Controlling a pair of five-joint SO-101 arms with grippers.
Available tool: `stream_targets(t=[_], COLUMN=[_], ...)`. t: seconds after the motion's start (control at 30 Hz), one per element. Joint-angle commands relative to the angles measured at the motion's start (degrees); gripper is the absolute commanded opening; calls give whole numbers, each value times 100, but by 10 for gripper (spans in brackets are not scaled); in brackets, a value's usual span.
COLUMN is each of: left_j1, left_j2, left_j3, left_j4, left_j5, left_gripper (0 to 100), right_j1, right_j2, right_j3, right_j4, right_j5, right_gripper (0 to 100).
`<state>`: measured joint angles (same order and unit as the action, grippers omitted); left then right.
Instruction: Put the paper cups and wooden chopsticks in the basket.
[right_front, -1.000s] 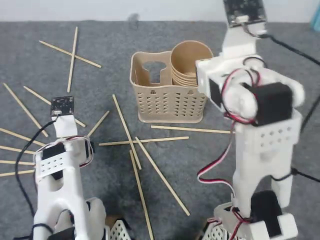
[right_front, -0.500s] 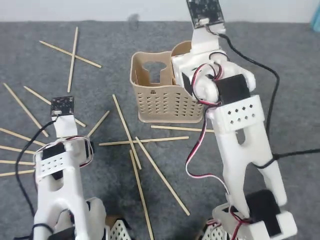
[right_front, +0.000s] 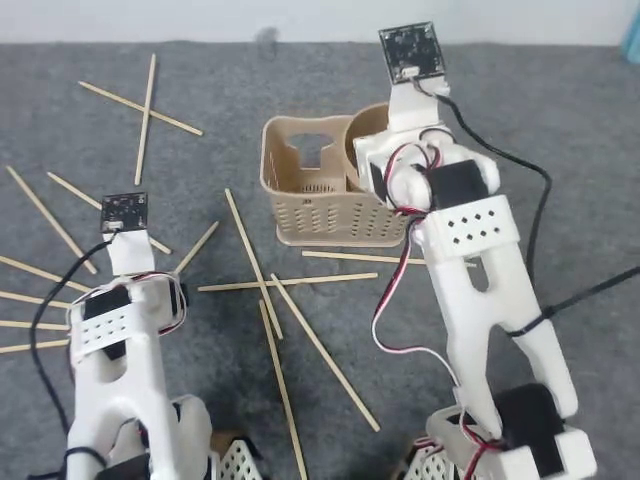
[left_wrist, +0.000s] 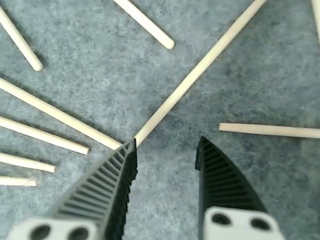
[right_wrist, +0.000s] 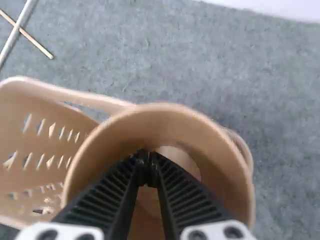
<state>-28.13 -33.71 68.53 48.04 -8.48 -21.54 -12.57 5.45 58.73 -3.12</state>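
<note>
Right hand (right_wrist: 147, 161) hanging pressed together inside the paper cups (right_wrist: 150, 117) in the basket (right_wrist: 30, 125), left hand (left_wrist: 165, 142) hovering spread over wooden chopsticks (left_wrist: 200, 69) lying on the grey carpet (left_wrist: 75, 65).

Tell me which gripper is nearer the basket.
Right. The right gripper is in the paper cups inside the basket; the left gripper hovers over loose chopsticks, apart from it.

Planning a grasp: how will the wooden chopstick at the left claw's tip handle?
The thin wooden chopstick looks straight and slender: probably stiff and light. If pinched at its end by the left claw, it may pivot. Grey carpet likely stops rolling.
</note>
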Motion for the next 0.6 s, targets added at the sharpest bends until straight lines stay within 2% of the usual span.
stream_targets(t=[0.0, 0.23, 0.3, 0.43, 0.57], left_j1=[-9, -9, -9, -18, -18], left_j2=[-185, -185, -185, -185, -185], left_j3=[-66, -66, -66, -66, -66], left_j4=[-9, -9, -9, -9, -9], left_j5=[-26, -26, -26, -26, -26], left_gripper=[184, 184, 184, 184, 184], right_j1=[75, 92, 136, 725, 1745], right_j2=[-611, -2246, -2791, -3864, -4796], right_j3=[-114, -642, -633, -369, 510], right_j4=[-453, -813, -391, 1138, 1833], right_j5=[62, 70, 70, 70, 70], right_gripper=[8, 9, 8, 9, 9])
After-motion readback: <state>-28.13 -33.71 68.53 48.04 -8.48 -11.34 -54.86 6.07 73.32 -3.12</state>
